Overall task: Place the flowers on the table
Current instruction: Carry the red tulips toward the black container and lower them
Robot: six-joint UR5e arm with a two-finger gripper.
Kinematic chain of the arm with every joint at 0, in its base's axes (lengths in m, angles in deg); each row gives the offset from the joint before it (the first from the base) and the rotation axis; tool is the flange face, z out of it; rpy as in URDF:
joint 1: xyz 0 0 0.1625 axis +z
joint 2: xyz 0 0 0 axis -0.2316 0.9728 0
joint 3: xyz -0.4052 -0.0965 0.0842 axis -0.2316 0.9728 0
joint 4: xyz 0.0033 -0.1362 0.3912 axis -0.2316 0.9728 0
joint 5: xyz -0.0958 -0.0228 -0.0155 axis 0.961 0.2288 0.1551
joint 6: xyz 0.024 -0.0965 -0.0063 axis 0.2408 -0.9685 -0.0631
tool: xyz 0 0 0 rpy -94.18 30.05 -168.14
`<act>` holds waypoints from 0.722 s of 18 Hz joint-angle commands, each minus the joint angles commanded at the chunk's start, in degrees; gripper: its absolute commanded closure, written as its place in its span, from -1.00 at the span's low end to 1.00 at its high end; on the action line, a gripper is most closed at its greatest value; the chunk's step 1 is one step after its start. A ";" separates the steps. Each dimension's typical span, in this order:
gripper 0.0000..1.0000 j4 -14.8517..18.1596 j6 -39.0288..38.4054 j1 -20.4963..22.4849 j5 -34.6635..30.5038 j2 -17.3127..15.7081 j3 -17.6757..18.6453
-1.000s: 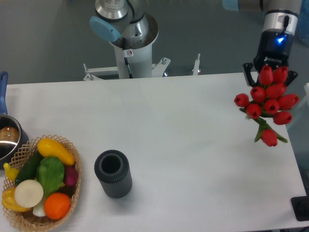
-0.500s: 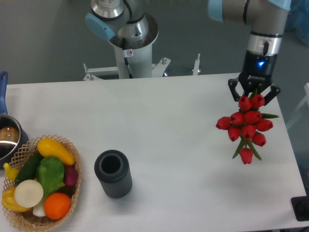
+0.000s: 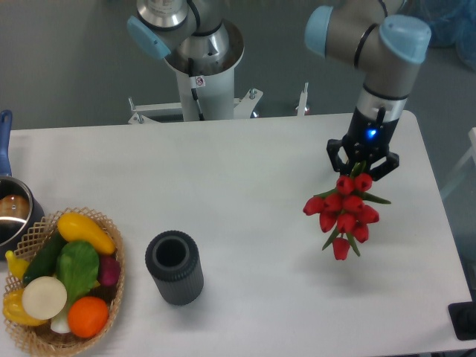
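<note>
The tool is pinching the bunch of red tulips by the stem end, so the blooms hang head-down over the right part of the white worktop, apparently clear of its surface. My worry is the release: let go from up there and the blooms would hit first, and the bunch could tip over and roll toward the right edge. Lowering straight down instead could crush the heads under the tool. The dark ribbed cylinder and vegetable basket sit well apart.
</note>
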 joint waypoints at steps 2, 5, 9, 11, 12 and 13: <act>0.42 0.18 0.00 -0.26 0.00 0.61 0.00; 0.41 0.27 -0.09 -0.79 0.00 2.20 0.00; 0.41 0.18 -0.70 -0.88 0.35 4.22 0.00; 0.41 0.18 -0.70 -1.84 0.09 4.92 -0.09; 0.41 0.18 -0.70 -1.93 0.18 5.36 -0.09; 0.41 0.09 -0.70 -1.93 0.44 5.63 -0.09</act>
